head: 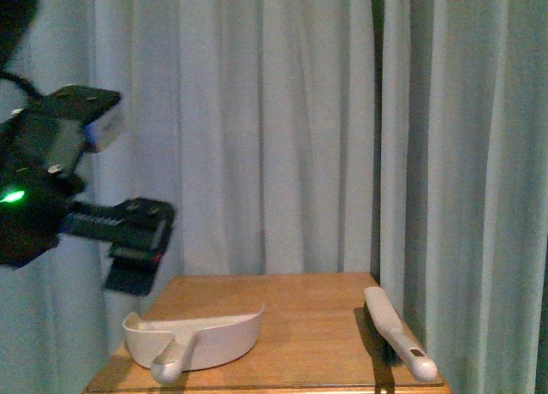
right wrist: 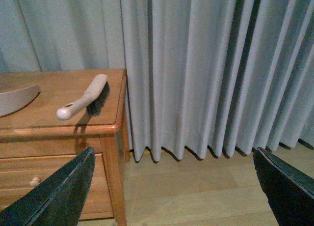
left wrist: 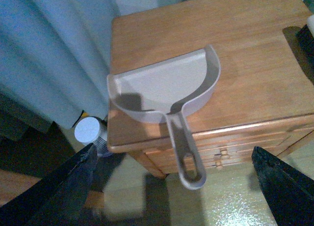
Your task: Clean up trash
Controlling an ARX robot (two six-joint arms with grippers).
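The trash is out of view in all three views. A pale pink dustpan (head: 197, 338) (left wrist: 162, 86) lies empty on the left of the wooden table (head: 300, 308), its handle sticking out over the front edge. A pale-handled brush (head: 396, 330) (right wrist: 86, 100) lies along the table's right edge. My left gripper (head: 137, 244) (left wrist: 179, 196) hangs open above and in front of the dustpan's handle, holding nothing. The right gripper (right wrist: 171, 196) is open over the floor to the right of the table and does not show in the front view.
Grey-white curtains (head: 282, 128) (right wrist: 206, 69) hang behind and to the right of the table. The table (left wrist: 245, 49) has drawers in its front. A small white-capped cylinder (left wrist: 91, 132) stands on the floor by the table's left leg. Pale wood floor (right wrist: 196, 186) lies to the right.
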